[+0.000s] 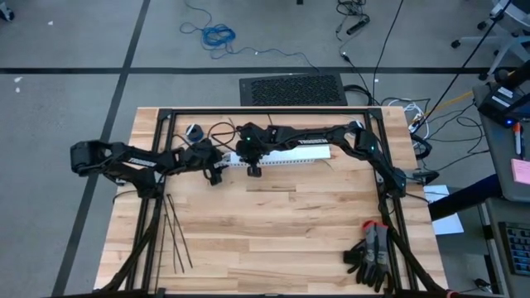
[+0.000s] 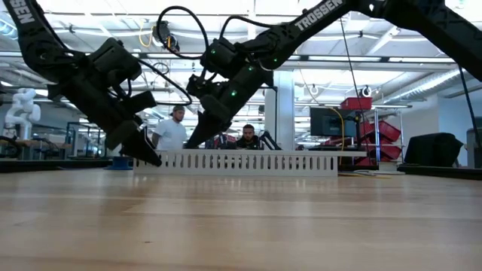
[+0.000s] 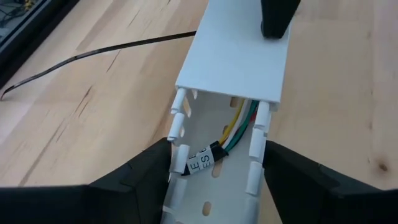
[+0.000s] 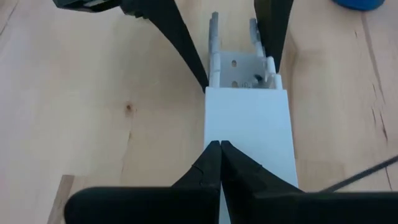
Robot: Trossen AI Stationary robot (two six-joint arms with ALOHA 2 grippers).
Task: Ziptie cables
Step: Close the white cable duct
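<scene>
No tie is on yet: the cables (image 3: 231, 138) lie in the slotted duct (image 1: 286, 157) near the bench's far edge, the left gripper (image 3: 214, 171) straddling its open end with fingers apart, the right gripper (image 4: 220, 163) pressing its lid with fingers together, and the zipties (image 1: 175, 236) untouched near the bench's left edge.

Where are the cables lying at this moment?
In the left wrist view the cables lie inside the open end of the white duct, between the left gripper fingers. The high view puts that end on the table's far left-centre.

The cables (image 3: 233, 130), thin yellow, green and pale wires bound by a dark band with a white printed label, lay inside the open end of the white slotted duct (image 3: 239, 59). The zipties (image 1: 175, 236), thin black strips, lay loosely fanned on the table near its left front edge.
</scene>
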